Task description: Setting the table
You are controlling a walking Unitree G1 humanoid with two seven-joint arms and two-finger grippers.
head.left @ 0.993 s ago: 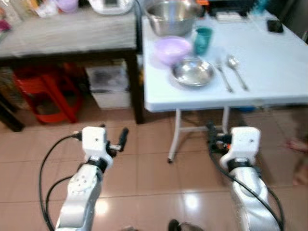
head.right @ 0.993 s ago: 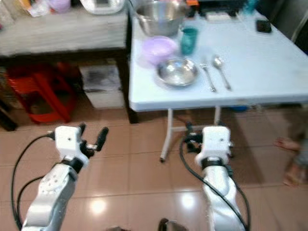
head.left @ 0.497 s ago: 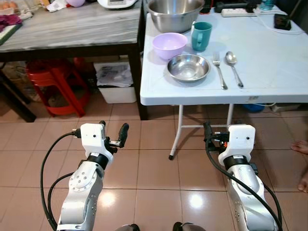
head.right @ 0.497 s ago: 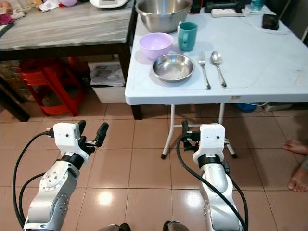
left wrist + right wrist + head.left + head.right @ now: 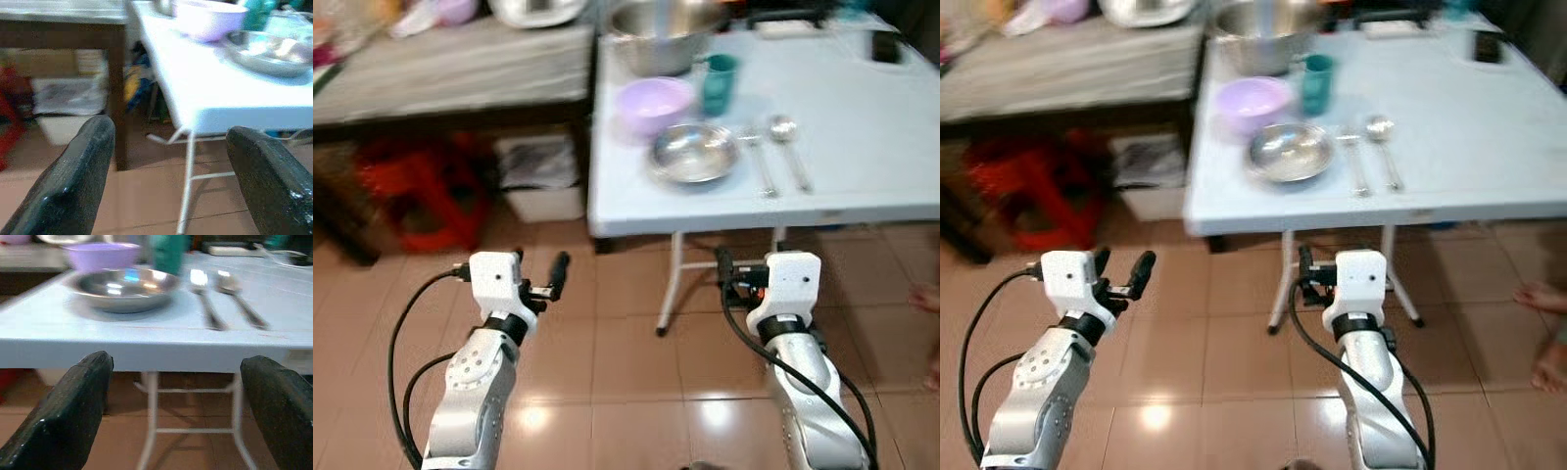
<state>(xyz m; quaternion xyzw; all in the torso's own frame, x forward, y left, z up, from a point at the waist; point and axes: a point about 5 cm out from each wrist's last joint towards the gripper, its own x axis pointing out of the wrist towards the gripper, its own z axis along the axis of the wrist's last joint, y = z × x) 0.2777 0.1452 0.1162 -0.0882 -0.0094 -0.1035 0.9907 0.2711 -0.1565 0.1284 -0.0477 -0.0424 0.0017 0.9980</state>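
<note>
A white folding table (image 5: pixel 862 127) stands ahead. On it lie a shallow steel dish (image 5: pixel 693 153), a purple bowl (image 5: pixel 653 101), a teal cup (image 5: pixel 719 82), a fork (image 5: pixel 759 162) and a spoon (image 5: pixel 790 147). Behind them sits a large steel mixing bowl (image 5: pixel 666 39). My left gripper (image 5: pixel 538 264) hangs open over the floor, short of the table's front left corner. My right gripper (image 5: pixel 176 396) is open too, in front of the table's front edge and level with the dish (image 5: pixel 124 286). Neither holds anything.
A dark wooden table (image 5: pixel 450 69) adjoins the white one on the left, with a red stool (image 5: pixel 401 186) and a white box (image 5: pixel 543 176) beneath it. A phone (image 5: pixel 886 44) lies at the far right of the tabletop. A person's foot (image 5: pixel 1538 294) rests on the tiles at right.
The whole picture has shifted slightly and blurred as the camera moved. Both arms keep the same pose with their fingers apart.
</note>
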